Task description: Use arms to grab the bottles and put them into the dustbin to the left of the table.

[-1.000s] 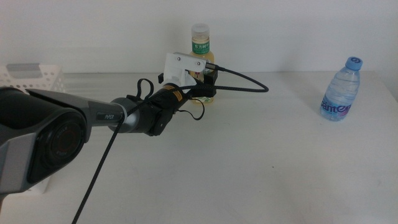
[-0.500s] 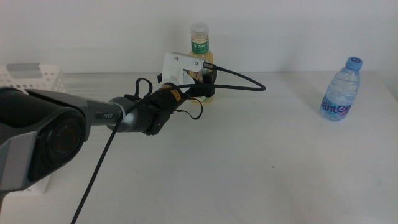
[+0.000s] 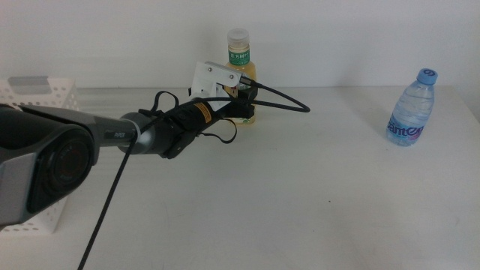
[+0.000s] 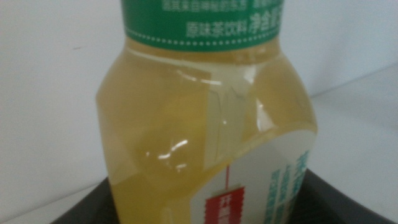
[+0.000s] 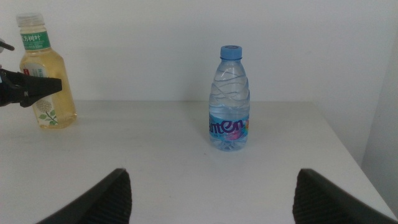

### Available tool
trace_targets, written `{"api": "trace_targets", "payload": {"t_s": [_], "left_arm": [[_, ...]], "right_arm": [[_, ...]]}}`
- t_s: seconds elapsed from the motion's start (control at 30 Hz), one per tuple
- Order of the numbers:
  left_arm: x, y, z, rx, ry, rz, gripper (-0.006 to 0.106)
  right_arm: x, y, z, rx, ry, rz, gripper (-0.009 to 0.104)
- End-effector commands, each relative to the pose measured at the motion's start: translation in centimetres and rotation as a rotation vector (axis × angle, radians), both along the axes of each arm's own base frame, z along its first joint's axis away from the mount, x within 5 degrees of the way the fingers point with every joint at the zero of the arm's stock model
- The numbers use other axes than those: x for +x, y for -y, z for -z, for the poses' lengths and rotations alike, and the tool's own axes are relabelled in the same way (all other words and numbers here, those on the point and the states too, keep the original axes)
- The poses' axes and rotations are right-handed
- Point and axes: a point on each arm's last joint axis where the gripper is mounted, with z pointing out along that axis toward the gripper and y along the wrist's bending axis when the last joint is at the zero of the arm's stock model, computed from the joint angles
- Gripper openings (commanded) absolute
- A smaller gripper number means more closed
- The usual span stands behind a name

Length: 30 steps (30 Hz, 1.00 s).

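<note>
The yellowish tea bottle [image 3: 240,54] with white cap and green label stands at the back of the table [image 3: 315,195]. My left gripper [image 3: 245,101] reaches it from the left and is shut on its lower body. In the left wrist view the tea bottle [image 4: 199,124] fills the picture between the two dark jaws. The right wrist view shows the tea bottle [image 5: 46,78] with a left jaw across it. The blue-capped water bottle [image 3: 411,109] stands upright at the far right, also the water bottle [image 5: 230,106] ahead of my open, empty right gripper [image 5: 214,199]. The white dustbin [image 3: 34,94] sits at the left edge.
The left arm's white housing [image 3: 214,78] and a looping black cable [image 3: 289,101] hang beside the tea bottle. A white wall closes off the table's back edge. Bare tabletop lies between the two bottles and toward the front.
The left arm has hardly moved, and the tea bottle is about where it was. The water bottle has not moved.
</note>
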Motion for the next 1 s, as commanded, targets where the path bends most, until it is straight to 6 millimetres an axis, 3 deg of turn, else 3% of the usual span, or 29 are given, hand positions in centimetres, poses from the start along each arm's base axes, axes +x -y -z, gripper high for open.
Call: {"api": "trace_targets", "payload": {"t_s": [0.0,0.03,0.3,0.53,0.97], "left_arm": [[0.0,0.1,-4.5,-0.047,0.078,0.036,0.0],[-0.1,0.1,-4.7,-0.017,0.076,0.044,-0.005],[-1.1,-0.5,-7.9,0.057,0.072,0.027,-0.005],[-4.6,-2.0,-10.3,0.041,0.124,-0.002,-0.005],[-11.8,-5.1,-18.0,0.088,0.153,-0.051,-0.005]], "right_arm": [[-0.2,0.1,-1.1,-0.01,0.107,0.012,0.068],[-0.2,0.1,-1.1,-0.01,0.107,0.012,0.068],[-0.2,0.1,-1.0,-0.01,0.106,0.012,0.068],[-0.2,0.1,-1.0,-0.01,0.106,0.012,0.068],[-0.2,0.1,-1.0,-0.01,0.106,0.012,0.068]]}}
